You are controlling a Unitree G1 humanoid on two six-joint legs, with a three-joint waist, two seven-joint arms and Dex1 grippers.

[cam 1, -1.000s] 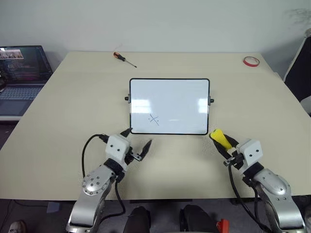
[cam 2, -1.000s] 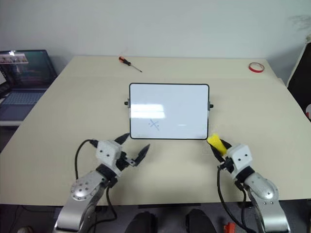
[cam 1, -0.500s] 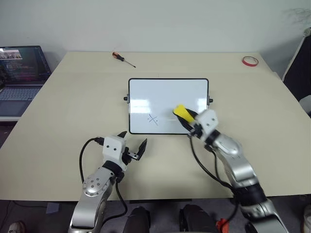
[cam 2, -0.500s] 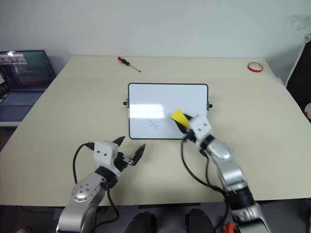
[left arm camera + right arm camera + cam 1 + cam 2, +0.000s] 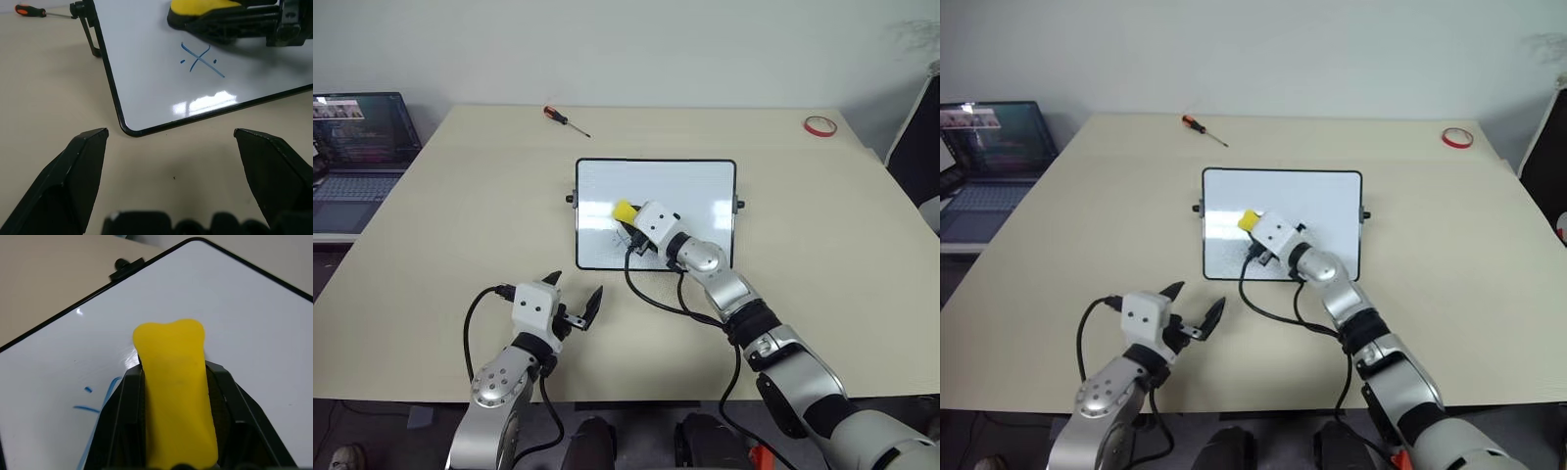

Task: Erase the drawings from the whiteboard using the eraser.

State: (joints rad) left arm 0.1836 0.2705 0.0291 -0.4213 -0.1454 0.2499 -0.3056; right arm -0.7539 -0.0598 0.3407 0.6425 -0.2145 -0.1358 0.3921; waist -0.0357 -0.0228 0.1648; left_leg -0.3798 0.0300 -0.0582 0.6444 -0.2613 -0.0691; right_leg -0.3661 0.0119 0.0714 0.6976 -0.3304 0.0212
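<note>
From the left eye view, the board [image 5: 695, 186] could be pushed away, since nothing holds it down; the left gripper [image 5: 570, 300] is seen open, near its front edge.

In the left wrist view, the blue cross [image 5: 201, 59] is seen just beside the eraser [image 5: 205, 10].

In the right wrist view, the eraser is gripped tight by the right gripper [image 5: 178, 426].

This looks like an office or lab room to me: I stand at a plain beige table [image 5: 460, 215] set against a bare white wall [image 5: 636, 49]. An open laptop [image 5: 357, 147] with code on its screen sits on a side desk, and a screwdriver [image 5: 565, 119] and red tape ring [image 5: 819, 124] lie about.
</note>
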